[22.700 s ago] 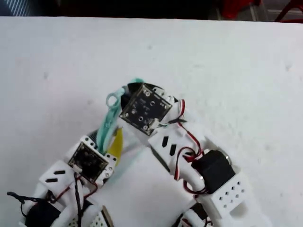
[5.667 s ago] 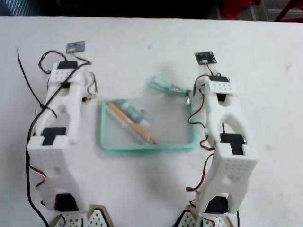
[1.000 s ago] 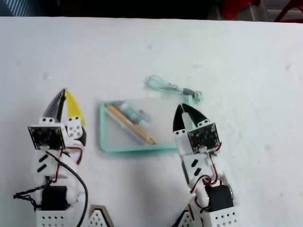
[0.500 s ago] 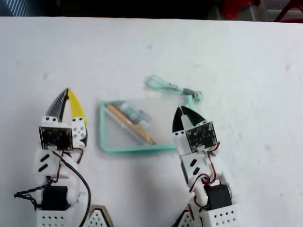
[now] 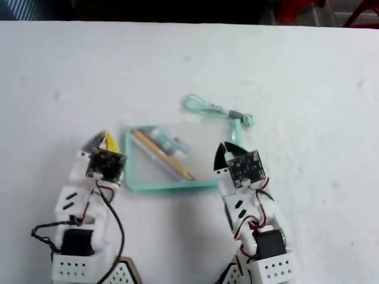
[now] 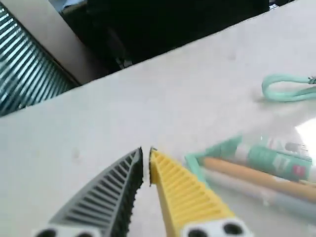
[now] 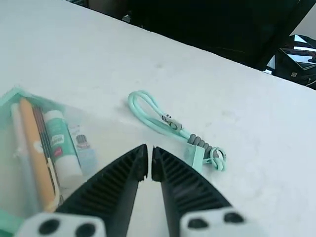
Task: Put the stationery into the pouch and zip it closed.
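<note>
A clear pouch with a mint-green rim (image 5: 172, 187) lies flat on the white table. Inside it lie a wooden pencil (image 5: 160, 155) (image 7: 34, 148) (image 6: 256, 177) and a glue stick (image 5: 169, 144) (image 7: 61, 145) (image 6: 276, 160). A mint cord loop (image 5: 204, 107) (image 7: 153, 116) (image 6: 286, 89) trails from the pouch's far right corner. My left gripper (image 5: 102, 139) (image 6: 146, 157), grey and yellow, is shut with nothing in it just left of the pouch. My right gripper (image 5: 224, 148) (image 7: 149, 155), black, is shut and holds nothing over the pouch's right end.
The white table (image 5: 296, 89) stretches wide behind and to both sides of the pouch. Its far edge (image 5: 189, 22) meets a dark background. Both arm bases stand at the near edge.
The left arm has lowered, and the right arm has stayed about where it was. The left gripper swung right, closer to the pouch's left end. The pouch and its contents stayed put.
</note>
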